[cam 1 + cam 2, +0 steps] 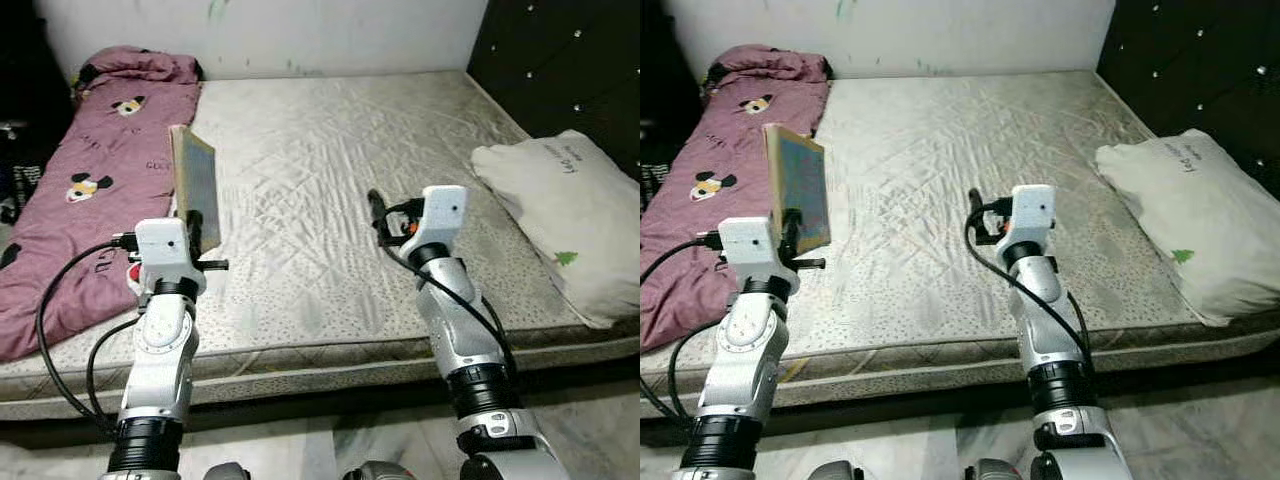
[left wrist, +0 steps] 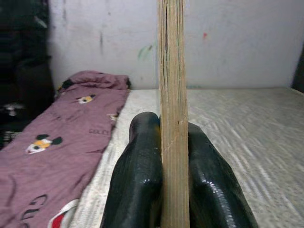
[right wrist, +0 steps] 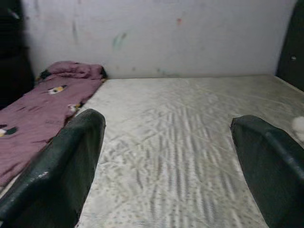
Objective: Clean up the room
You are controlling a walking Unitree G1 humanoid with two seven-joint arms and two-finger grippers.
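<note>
Left gripper [image 2: 173, 190] is clamped on a thin flat book [image 1: 196, 188], pinching its lower edge; the left wrist view shows both fingers [image 2: 137, 175] pressed flat against the page block, which stands upright between them. The book is lifted off the mattress [image 1: 330, 170], held on edge above its left side, just beside the maroon cartoon-print blanket [image 1: 90, 190]. Right gripper [image 3: 166, 161] hovers over the middle of the mattress, jaws wide apart, nothing between them. A white pillow [image 1: 570, 215] lies at the right against the dark headboard [image 1: 570, 70]. Likely step: carrying the book off the bed to wherever it belongs, though no destination can be made out. Advice: grip is low on a tall panel, so it will lever and could slip or swing if the arm moves fast. Keep the wrist level, move slowly, keep the book clear of the blanket folds, and keep the right arm out of the sweep path.
</note>
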